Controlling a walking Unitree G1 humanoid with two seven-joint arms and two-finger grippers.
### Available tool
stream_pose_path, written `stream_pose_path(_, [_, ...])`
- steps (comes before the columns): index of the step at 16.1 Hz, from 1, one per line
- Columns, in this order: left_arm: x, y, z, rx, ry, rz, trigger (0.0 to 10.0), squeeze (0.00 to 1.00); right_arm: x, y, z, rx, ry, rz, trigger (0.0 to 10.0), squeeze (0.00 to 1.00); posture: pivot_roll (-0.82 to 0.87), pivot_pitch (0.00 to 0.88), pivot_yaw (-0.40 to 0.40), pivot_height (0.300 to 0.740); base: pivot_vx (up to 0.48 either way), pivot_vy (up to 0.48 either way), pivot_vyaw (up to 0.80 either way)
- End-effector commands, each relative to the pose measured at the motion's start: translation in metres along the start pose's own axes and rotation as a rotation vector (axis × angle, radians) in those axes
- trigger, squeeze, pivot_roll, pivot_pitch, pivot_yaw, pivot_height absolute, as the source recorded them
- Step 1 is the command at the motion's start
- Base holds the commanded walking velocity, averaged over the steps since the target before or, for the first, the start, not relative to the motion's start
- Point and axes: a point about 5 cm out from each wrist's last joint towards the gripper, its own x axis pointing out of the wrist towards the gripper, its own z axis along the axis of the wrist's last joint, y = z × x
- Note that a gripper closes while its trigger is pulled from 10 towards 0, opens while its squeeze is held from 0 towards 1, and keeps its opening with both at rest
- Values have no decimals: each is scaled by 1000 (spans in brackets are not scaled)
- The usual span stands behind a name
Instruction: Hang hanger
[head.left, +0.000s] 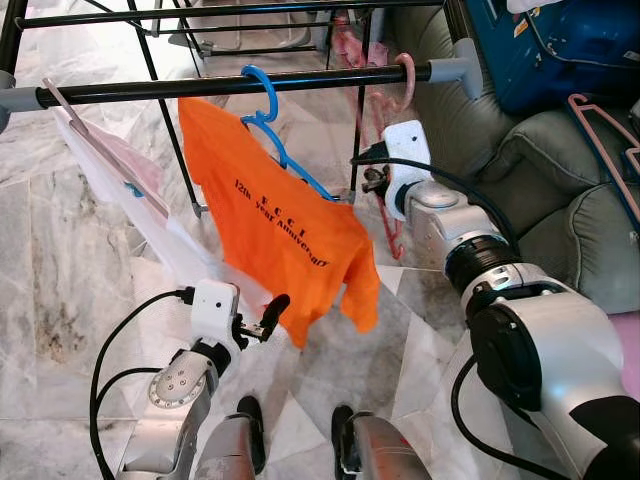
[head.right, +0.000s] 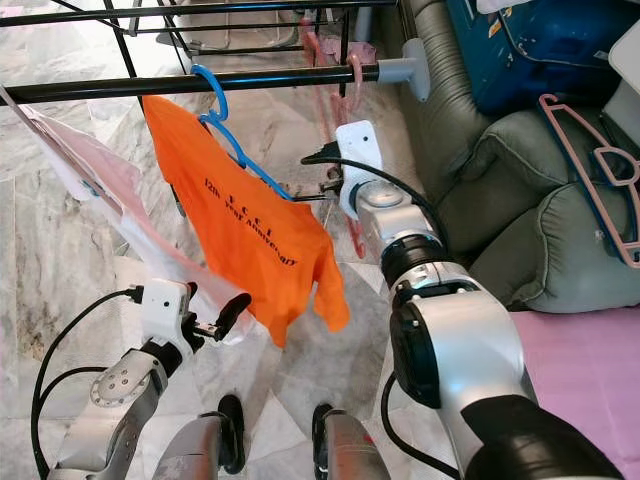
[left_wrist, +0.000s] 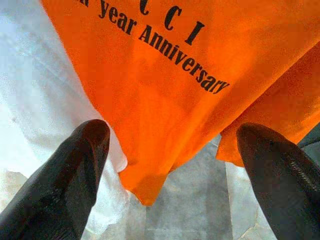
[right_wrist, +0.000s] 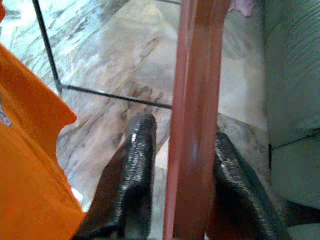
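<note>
A pink hanger has its hook over the black rail of a drying rack and hangs down near the rail's right end. My right gripper reaches in at its side. In the right wrist view the hanger runs between the two fingers, with a thin gap on one side, so the gripper is narrowly open around it. Further left an orange T-shirt hangs on a blue hanger. My left gripper is open just below the shirt's hem.
A white garment hangs at the rail's left. A grey-green sofa stands close on the right, with another pink hanger and a blue bag on it. The rack's thin legs cross the marble floor.
</note>
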Motion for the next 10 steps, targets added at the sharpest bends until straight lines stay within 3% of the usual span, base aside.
stream_pose_path(1, [-2,0,-6,-10,24,3,10000,0,0,-2,-1,19,-8,-2,10000,1000,64,310,-53,740,0,0,0])
stream_pose_path(10, [5,0,-4,-3,26,-7,10000,0,-2,-2,-8,63,-59,34,10000,1000,49,291,-38,740,0,0,0])
